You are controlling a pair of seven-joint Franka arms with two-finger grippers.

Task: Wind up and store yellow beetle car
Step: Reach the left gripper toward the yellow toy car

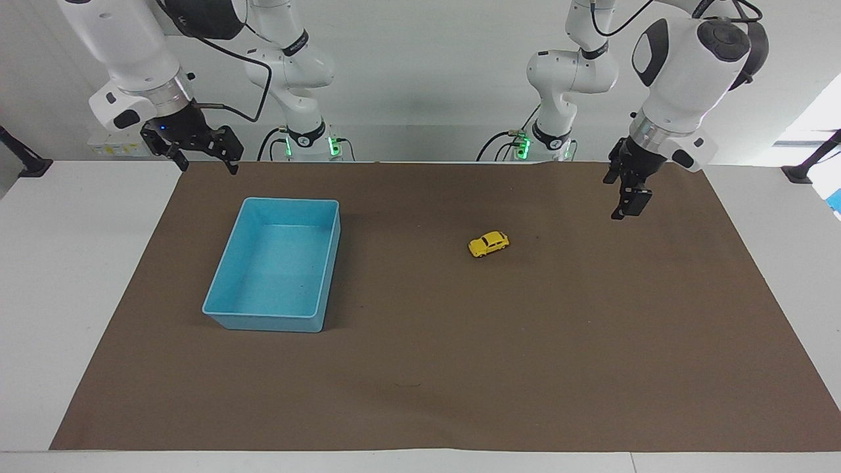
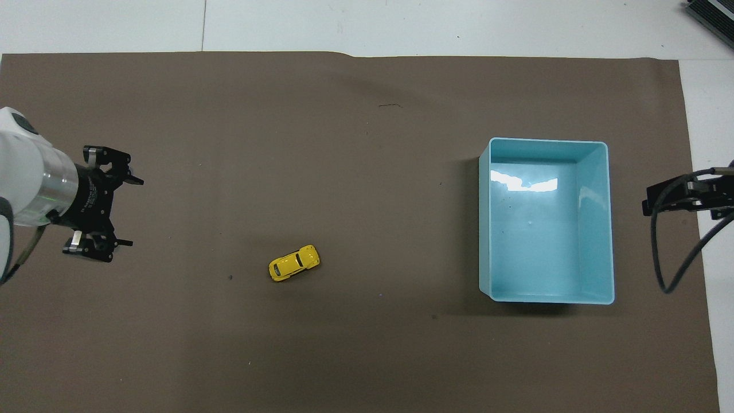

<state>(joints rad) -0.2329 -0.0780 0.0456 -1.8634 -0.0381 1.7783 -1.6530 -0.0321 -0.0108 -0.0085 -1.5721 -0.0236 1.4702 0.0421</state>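
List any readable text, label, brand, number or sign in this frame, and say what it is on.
None can be read.
yellow beetle car: no lettering visible.
blue bin: plain, no label.
brown mat: bare of print.
left gripper and right gripper: no legible markings.

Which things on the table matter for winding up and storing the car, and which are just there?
Part of the job:
- yellow toy car, on the mat
- blue bin, empty
- left gripper, open, over the mat
- right gripper, open, waiting above the table near the bin

Just there:
- brown mat
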